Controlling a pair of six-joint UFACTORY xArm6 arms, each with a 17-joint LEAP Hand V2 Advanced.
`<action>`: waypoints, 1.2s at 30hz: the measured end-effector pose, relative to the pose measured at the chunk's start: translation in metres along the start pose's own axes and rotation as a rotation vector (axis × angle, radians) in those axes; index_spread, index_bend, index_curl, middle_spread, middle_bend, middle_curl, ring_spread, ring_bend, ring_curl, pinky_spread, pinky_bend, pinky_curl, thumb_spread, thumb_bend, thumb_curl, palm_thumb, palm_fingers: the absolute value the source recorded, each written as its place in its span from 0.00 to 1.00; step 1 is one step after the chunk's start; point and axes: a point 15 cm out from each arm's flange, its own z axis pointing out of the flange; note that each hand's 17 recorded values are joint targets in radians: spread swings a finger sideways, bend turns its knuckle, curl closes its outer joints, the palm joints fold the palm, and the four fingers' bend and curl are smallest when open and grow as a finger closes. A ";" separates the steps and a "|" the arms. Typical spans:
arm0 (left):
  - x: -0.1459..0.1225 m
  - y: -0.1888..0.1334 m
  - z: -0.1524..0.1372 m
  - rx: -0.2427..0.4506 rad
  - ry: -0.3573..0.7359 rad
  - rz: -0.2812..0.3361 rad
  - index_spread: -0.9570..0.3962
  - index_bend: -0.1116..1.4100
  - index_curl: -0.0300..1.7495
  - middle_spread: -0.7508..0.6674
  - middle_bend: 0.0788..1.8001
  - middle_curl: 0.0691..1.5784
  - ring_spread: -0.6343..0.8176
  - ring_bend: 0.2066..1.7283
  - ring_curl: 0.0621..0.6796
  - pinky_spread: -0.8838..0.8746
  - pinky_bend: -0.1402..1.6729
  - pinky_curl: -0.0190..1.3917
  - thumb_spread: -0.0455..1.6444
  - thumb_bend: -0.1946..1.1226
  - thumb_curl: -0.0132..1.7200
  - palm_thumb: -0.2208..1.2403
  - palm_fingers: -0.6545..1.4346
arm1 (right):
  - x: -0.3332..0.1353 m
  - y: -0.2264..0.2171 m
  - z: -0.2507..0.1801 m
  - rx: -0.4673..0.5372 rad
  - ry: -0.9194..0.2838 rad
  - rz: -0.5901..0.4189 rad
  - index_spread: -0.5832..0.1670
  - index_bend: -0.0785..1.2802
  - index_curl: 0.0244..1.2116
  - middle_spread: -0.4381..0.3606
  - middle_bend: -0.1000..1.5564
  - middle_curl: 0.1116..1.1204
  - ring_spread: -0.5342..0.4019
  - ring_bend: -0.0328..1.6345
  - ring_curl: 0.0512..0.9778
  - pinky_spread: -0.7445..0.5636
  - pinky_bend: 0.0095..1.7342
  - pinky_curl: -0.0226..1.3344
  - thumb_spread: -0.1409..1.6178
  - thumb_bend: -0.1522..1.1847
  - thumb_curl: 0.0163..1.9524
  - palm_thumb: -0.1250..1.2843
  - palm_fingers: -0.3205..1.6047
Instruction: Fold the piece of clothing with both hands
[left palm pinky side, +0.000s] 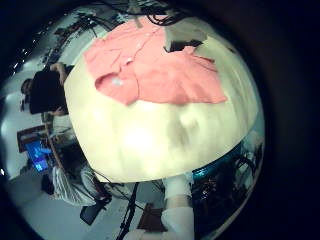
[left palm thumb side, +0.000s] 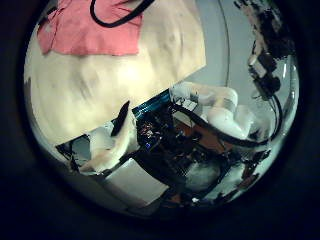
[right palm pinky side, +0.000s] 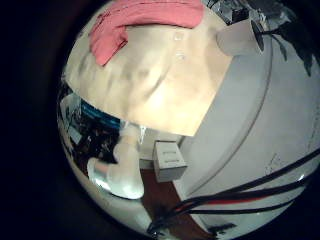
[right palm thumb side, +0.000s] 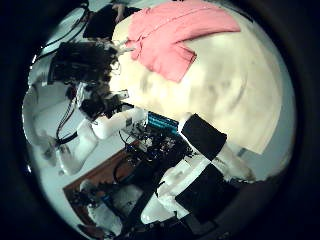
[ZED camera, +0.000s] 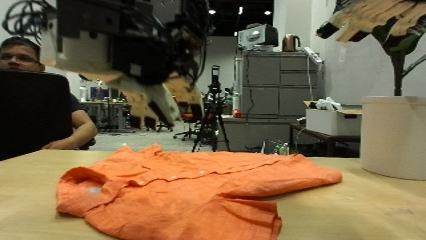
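Note:
An orange short-sleeved shirt (ZED camera: 200, 185) lies spread flat on the wooden table (ZED camera: 360, 212), collar towards the left hand's side. My left hand (ZED camera: 133, 65) hangs high above the shirt, fingers relaxed and holding nothing. My right hand (ZED camera: 380, 20) is high above the table's other end, fingers spread and holding nothing. The shirt also shows from far above in the left little finger side palm view (left palm pinky side: 150, 65), the left thumb side palm view (left palm thumb side: 85, 30), the right little finger side palm view (right palm pinky side: 140, 25) and the right thumb side palm view (right palm thumb side: 175, 40).
A tall white pot (ZED camera: 396, 135) with a plant stands on the table below my right hand, beyond the shirt's hem. It also shows in the right little finger side palm view (right palm pinky side: 238, 38). Bare table lies in front of the shirt.

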 end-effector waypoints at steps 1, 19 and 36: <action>0.001 -0.002 0.002 0.002 -0.004 0.005 0.77 0.17 0.19 0.68 0.07 0.18 0.74 0.19 0.14 0.74 0.29 0.22 0.65 0.12 0.20 0.48 0.32 | 0.000 0.001 0.000 -0.001 0.000 0.000 0.34 0.19 0.27 0.58 0.18 0.22 0.81 0.14 0.19 0.87 0.10 0.22 0.78 0.10 0.13 0.56 0.31; 0.018 -0.045 0.090 -0.091 -0.064 0.125 0.79 0.17 0.17 0.71 0.07 0.17 0.77 0.18 0.19 0.76 0.29 0.23 0.61 0.12 0.18 0.38 0.31 | -0.004 0.021 0.007 -0.073 -0.015 -0.005 0.31 0.18 0.25 0.61 0.18 0.22 0.80 0.15 0.21 0.87 0.11 0.22 0.78 0.10 0.13 0.58 0.31; 0.007 -0.063 0.113 -0.177 -0.140 0.082 0.69 0.20 0.20 0.42 0.30 0.25 0.48 0.22 0.20 0.54 0.22 0.20 0.58 0.13 0.19 0.38 0.62 | -0.001 0.027 0.004 -0.054 0.004 -0.004 0.32 0.19 0.24 0.62 0.18 0.22 0.79 0.15 0.22 0.87 0.11 0.23 0.79 0.10 0.13 0.57 0.30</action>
